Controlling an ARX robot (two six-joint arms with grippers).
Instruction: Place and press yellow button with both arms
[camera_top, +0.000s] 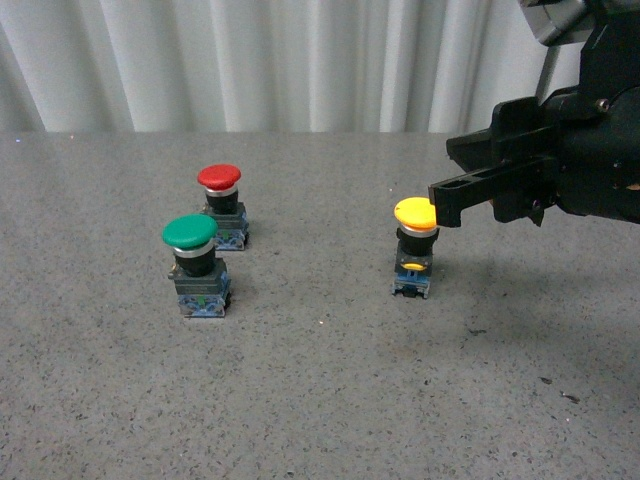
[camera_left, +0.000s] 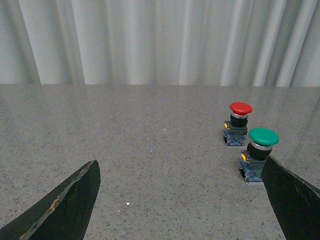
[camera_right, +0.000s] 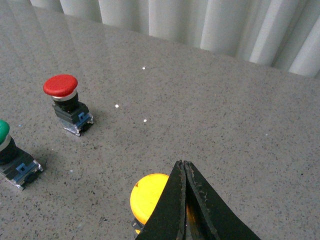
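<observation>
The yellow button (camera_top: 415, 214) stands upright on the grey table, right of centre in the front view, its black body carrying a yellow mark. My right gripper (camera_top: 437, 203) is shut, its black tips level with the cap's right edge. In the right wrist view the closed tips (camera_right: 183, 164) lie over the yellow cap (camera_right: 148, 197), covering its right half. The left arm stays outside the front view. My left gripper (camera_left: 180, 200) is open, its two black fingers (camera_left: 65, 202) wide apart over bare table, nothing between them.
A red button (camera_top: 220, 180) and a green button (camera_top: 190, 234) stand together left of centre. The green button (camera_left: 262, 138) sits just beyond the left gripper's other finger (camera_left: 292, 197). The red button (camera_right: 60, 86) shows in the right wrist view too. White curtain behind the table.
</observation>
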